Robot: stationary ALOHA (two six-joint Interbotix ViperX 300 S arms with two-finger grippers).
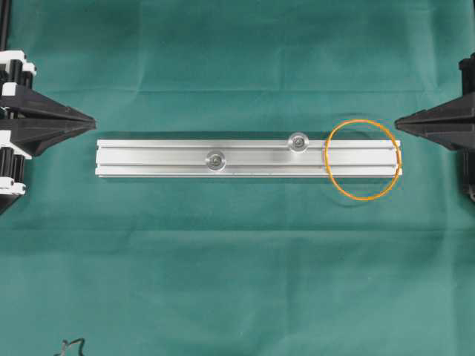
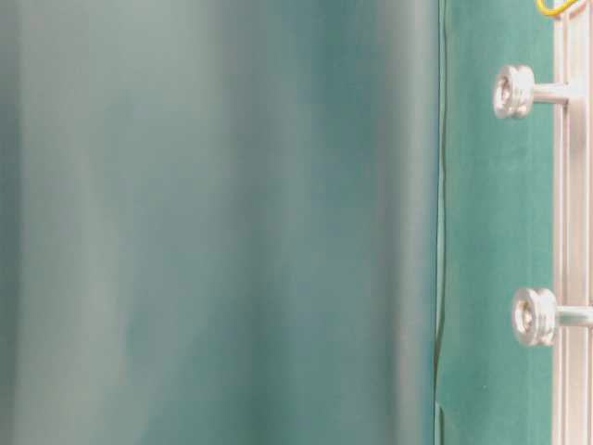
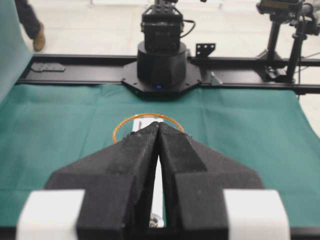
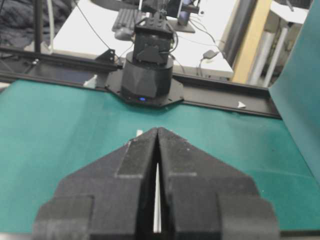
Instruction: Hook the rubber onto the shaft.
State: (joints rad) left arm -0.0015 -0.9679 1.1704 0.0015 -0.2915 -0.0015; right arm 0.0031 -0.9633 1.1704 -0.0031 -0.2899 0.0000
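Rubber band unhooked — nothing started yet.
Your left gripper and right gripper are both pinched closed, empty, off the rail's ends; the band lies draped over its right end — neither shaft looped.

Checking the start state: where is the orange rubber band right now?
In the overhead view the rubber band lies flat across the right end of the silver rail, right of the nearer shaft, close to the shut right gripper.

Rubber cut by top edge; foreground blurred.
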